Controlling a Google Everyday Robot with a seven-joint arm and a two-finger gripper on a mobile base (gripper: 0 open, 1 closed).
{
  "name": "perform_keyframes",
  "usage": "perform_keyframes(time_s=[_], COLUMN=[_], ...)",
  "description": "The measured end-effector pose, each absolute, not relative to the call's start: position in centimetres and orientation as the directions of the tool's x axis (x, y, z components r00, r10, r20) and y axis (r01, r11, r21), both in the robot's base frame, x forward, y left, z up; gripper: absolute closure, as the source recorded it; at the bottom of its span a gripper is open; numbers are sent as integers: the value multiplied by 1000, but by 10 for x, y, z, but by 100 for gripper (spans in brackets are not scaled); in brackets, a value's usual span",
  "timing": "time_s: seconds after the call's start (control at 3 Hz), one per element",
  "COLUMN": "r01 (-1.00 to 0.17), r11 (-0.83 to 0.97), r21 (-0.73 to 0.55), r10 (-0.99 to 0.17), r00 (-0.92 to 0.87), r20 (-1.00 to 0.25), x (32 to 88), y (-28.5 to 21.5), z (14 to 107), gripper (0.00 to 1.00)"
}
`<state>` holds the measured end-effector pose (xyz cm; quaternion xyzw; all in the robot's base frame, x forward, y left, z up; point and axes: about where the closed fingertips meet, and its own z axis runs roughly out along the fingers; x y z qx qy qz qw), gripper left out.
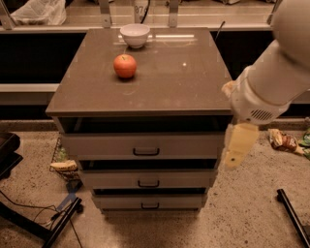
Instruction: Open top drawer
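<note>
One marking only: dark digits, apparently "87", remainder illegible, on a pale object (pixel 141 9) far up-left of the pincer (pixel 239 147), which hangs beside the desk's (pixel 193 87) right front corner.
</note>
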<state>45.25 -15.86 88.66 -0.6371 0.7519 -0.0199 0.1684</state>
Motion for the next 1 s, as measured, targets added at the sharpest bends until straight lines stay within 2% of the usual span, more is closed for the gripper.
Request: perform_keyframes(time_s=[0.67, 1.0], r01=[-979, -979], r11=[89, 89], r21=[-185, -185], r10=[-955, -955], r00=[-31, -31], r20=[-294, -294], x=[471, 471], y=[-84, -84], z=[768, 768], gripper=[0, 0])
